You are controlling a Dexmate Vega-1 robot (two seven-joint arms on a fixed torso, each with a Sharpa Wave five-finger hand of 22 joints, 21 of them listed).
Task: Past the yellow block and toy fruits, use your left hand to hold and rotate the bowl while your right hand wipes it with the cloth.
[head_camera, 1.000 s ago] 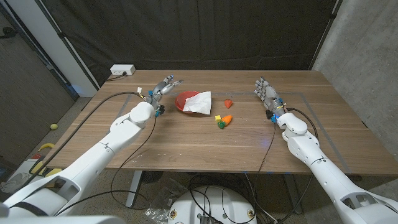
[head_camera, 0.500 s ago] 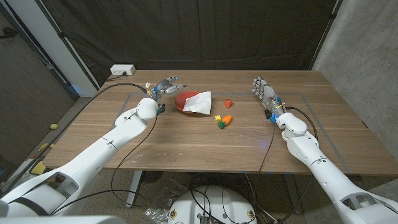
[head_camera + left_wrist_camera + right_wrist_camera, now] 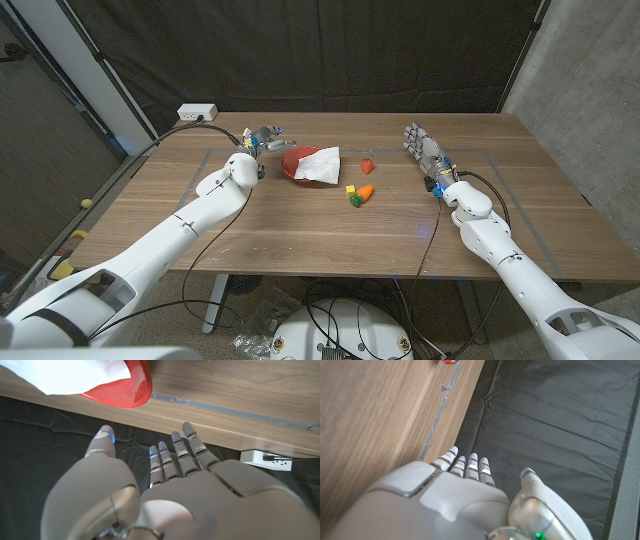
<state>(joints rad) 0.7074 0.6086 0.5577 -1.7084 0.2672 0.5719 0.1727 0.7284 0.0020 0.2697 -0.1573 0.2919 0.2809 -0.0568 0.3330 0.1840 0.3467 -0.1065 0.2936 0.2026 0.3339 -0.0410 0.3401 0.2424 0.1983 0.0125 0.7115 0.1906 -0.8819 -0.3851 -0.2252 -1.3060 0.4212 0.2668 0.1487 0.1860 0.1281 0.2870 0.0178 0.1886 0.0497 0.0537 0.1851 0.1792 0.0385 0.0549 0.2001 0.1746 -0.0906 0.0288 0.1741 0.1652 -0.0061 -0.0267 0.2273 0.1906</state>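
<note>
Leftmost, we note a white power strip (image 3: pixel 197 113) at the far left corner of the wooden table (image 3: pixel 300 230). Just right of it the left arm reaches far across the table, and its left hand (image 3: pixel 264 136) hovers with fingers (image 3: pixel 192 445) spread apart and nothing in them; the left wrist view confirms the loose, extended fingers. The hand sits just left of the red bowl (image 3: pixel 296 163), near its far left rim but not touching it as far as we can tell.

The bowl lies on the far half of the table, left of centre. A white cloth (image 3: pixel 319 165) is draped across its right side and spills onto the wood; in the left wrist view we see the same cloth covering part of the bowl's inside.

Right of the bowl, near the table's centre, a small red toy fruit (image 3: pixel 367 164) sits alone. Nearer to us, the yellow block (image 3: pixel 350 189) lies just beside an orange toy fruit (image 3: pixel 365 192) and a green piece (image 3: pixel 354 200), the three clustered together.

Further right, well apart from the bowl and cloth, the right hand (image 3: pixel 423 148) stands with palm upright, fingers straight and close together, holding nothing. Grey tape lines (image 3: pixel 500 170) mark the table beside it.
</note>
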